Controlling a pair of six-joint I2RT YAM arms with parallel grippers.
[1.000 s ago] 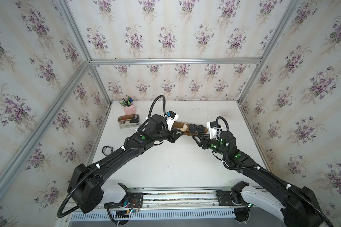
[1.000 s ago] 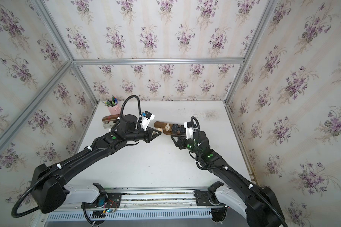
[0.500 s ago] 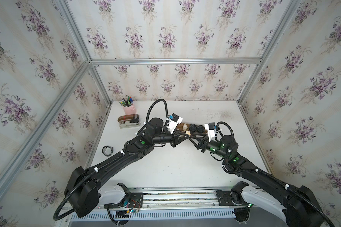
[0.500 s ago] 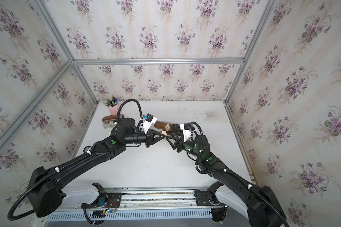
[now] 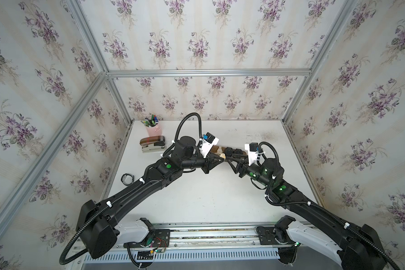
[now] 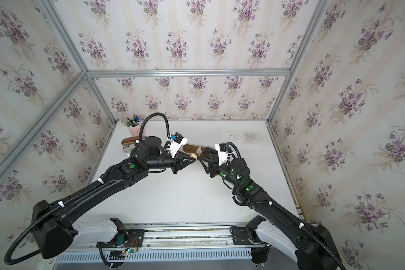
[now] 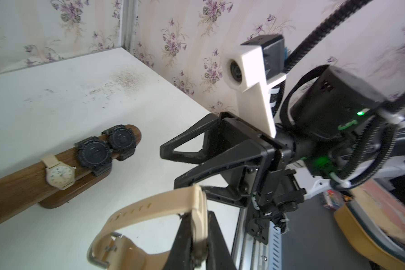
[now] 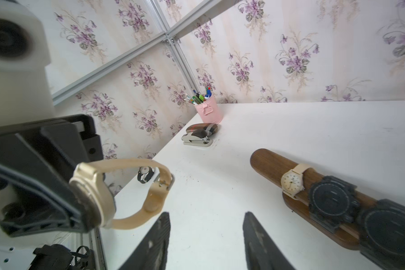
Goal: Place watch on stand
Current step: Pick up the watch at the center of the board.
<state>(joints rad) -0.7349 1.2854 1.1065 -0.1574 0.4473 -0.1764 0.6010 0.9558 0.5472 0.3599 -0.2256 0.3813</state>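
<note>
Right wrist view: the left claw is clenched on the watch, which hangs above the desk, apart from the stand. The stand carries a cream watch and two black watches. The right claw is spread, gripping nothing. A pink cup in the back corner holds pens. A stapler lies just beside it.

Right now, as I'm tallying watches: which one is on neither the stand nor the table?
The large beige watch pinched in the left hand, in mid-air; the rest sit on the stand or table.
</note>
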